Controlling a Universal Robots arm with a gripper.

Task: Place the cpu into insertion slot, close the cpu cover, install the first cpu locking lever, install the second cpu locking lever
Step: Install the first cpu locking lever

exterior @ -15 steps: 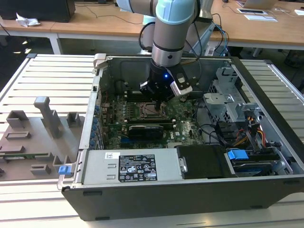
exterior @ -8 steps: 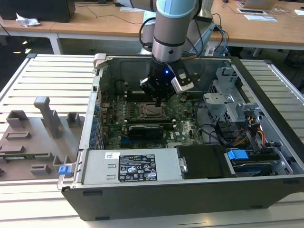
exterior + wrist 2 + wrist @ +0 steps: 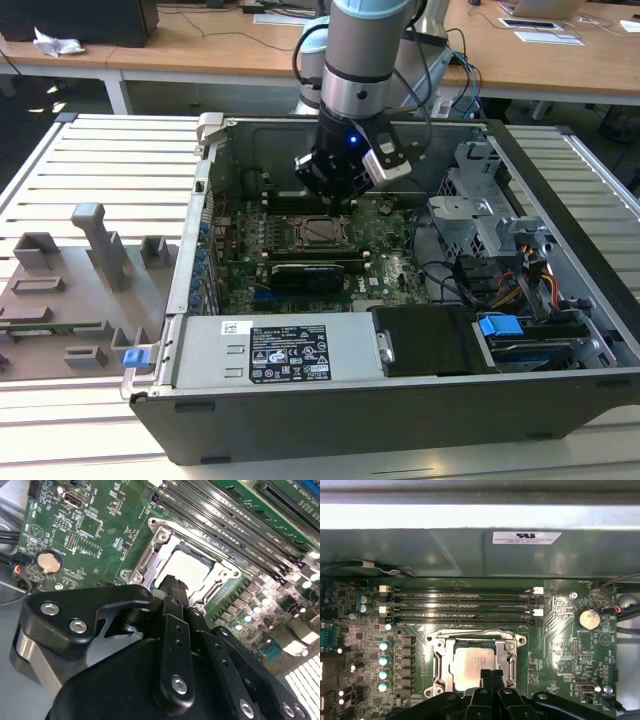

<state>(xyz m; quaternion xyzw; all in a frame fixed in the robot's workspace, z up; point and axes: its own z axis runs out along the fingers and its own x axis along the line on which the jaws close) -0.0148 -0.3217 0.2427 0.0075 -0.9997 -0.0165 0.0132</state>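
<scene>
At the left of the exterior view grey fixtures [image 3: 90, 270] lie on the slatted tabletop [image 3: 110, 150]. In the frame's centre the gripper [image 3: 335, 195] hangs over the insertion slot [image 3: 322, 232], its jaws pressed together and seemingly empty. The cpu [image 3: 472, 666] sits in the slot under the closed cpu cover [image 3: 439, 666], at lower centre of the first wrist view.

Wood desks [image 3: 200, 45] behind; slatted white table [image 3: 110, 160]
</scene>
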